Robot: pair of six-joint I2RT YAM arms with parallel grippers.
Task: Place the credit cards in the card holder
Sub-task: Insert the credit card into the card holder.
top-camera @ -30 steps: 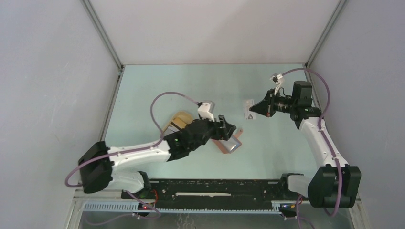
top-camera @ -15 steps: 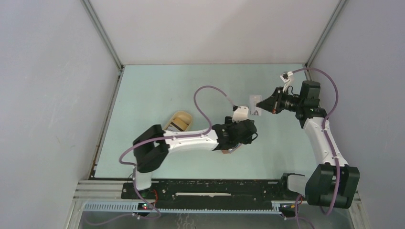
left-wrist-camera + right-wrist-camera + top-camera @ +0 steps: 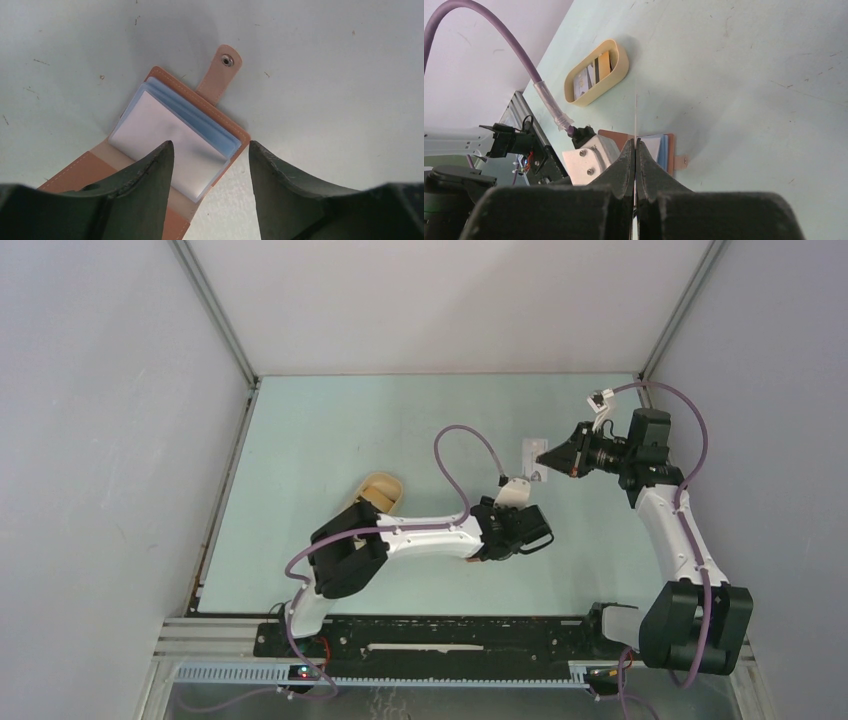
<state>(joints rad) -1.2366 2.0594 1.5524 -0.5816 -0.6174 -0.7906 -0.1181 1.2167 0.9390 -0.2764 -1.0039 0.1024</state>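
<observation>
The card holder lies open and flat on the table, in the front half and near the middle. Its grey-blue slots face up and its snap tab is stretched out on the table. The left gripper hangs directly above it. Its jaws stand well apart, one finger over the slots and the other beside the holder's corner, and they hold nothing. I cannot tell if the fingers touch the holder. The right gripper is farther back and to the right, well apart from the holder. Its jaws are pressed together on one white card, which the wrist view shows edge-on as a thin line. More cards stand in a tan oval tray to the left of the holder.
</observation>
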